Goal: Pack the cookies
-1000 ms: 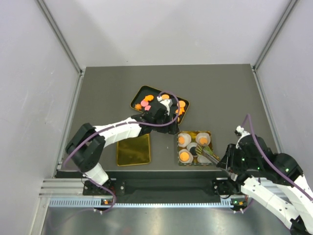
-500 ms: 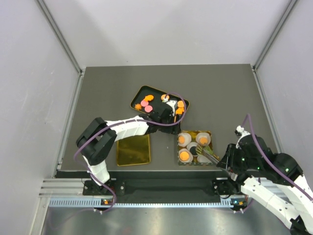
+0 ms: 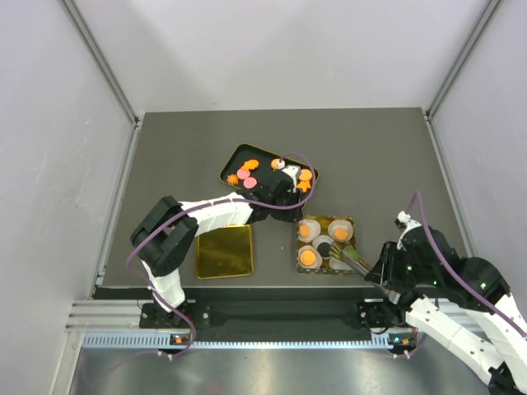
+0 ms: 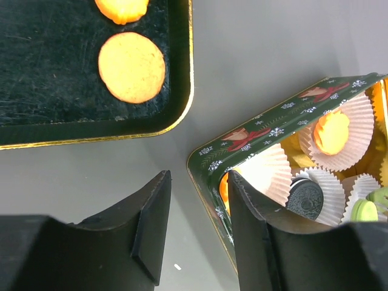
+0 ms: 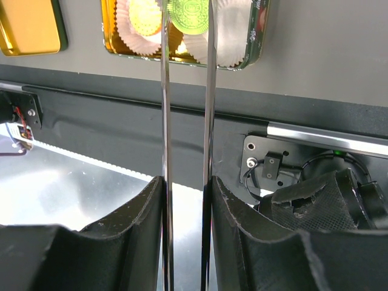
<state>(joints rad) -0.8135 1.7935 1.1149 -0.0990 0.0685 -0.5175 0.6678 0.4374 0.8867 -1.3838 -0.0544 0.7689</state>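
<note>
left end effector point(image 4: 198, 194): matte black fingers parted, straddling the tin's corner wall, one finger outside and one inside; nothing pinched.
right end effector point(image 5: 187, 182): closed on metal tweezers point(image 5: 165, 109), whose thin shiny blades reach into the tin.
cookies point(image 4: 131, 66): flat round orange and pink ones lie on the tray; others sit in paper cups.
green cookie point(image 5: 188, 11): embossed disc between the tweezer tips.
tray point(image 4: 36, 79): scuffed black rectangle with gold rim and rounded corners, just beside the tin.
tin point(image 4: 254, 130): green wall printed with christmas figures and snowflakes, gold inside.
paper cups point(image 4: 359, 115): white, fluted, packed together in the tin.
lid point(image 3: 224, 251): glossy gold, flat on the grey desk point(image 3: 181, 140), left of the tin.
</note>
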